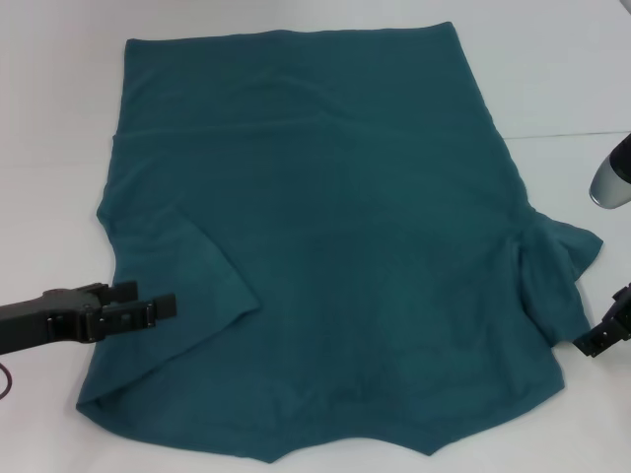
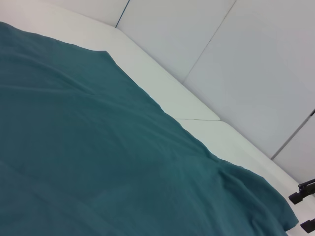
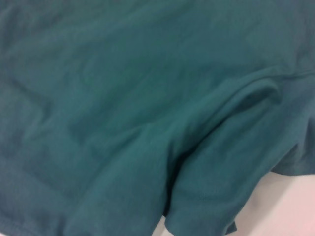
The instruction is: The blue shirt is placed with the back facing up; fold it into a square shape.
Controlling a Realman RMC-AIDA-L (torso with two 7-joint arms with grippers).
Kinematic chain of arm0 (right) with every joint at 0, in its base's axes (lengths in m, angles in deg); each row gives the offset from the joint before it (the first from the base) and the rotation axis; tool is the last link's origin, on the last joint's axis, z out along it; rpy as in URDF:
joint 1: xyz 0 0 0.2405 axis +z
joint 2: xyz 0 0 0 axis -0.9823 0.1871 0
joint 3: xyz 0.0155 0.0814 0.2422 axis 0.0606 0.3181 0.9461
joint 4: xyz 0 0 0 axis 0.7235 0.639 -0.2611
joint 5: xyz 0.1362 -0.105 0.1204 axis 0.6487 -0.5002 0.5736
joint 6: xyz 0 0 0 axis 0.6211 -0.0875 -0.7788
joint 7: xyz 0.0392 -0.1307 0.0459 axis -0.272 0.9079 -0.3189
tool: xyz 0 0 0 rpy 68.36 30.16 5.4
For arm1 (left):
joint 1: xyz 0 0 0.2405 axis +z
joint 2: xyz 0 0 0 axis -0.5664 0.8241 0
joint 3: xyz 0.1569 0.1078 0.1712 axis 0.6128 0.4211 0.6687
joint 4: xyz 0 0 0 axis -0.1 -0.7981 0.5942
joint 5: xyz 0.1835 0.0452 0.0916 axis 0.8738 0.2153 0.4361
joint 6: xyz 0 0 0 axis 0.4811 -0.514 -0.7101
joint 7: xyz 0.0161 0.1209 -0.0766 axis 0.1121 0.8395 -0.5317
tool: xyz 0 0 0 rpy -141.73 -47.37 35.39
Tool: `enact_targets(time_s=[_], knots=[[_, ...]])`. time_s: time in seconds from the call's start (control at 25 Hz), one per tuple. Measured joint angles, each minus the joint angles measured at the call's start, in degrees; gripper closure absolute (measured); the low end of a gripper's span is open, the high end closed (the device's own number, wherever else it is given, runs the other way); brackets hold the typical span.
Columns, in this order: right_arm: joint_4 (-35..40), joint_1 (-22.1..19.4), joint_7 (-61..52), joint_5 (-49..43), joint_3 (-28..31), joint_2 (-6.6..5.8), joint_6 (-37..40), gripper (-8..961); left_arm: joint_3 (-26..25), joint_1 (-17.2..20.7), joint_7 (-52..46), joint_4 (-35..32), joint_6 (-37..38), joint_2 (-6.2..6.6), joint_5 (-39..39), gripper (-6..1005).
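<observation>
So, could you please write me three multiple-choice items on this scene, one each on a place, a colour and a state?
1. Where is the left gripper?
A. over the shirt's left sleeve
B. at the far hem
C. off the table

2. What colour is the blue shirt?
A. red
B. dark teal-blue
C. yellow

3. How does the shirt lie?
A. folded into a square
B. rolled up
C. spread out, left sleeve turned inward

Answers: 1 A, the head view shows it over that sleeve, with the right gripper beside the other sleeve. 2 B, all views show teal-blue cloth. 3 C, the body lies spread on the white table.
</observation>
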Motion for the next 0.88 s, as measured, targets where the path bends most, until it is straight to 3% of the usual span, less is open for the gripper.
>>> enact_targets(time_s=[0.72, 0.88], knots=[[-2.32, -0.89, -2.80, -0.09, -4.98, -0.37, -4.50, 6, 0.29, 0.08, -0.33, 0.02, -0.76, 0.00, 0.00, 65], [-2.39, -0.98, -2.82, -0.09, -5.12, -0.34, -6.07, 84, 0.35, 0.13, -0.37, 0.02, -0.89, -0.04, 0.00, 65]])
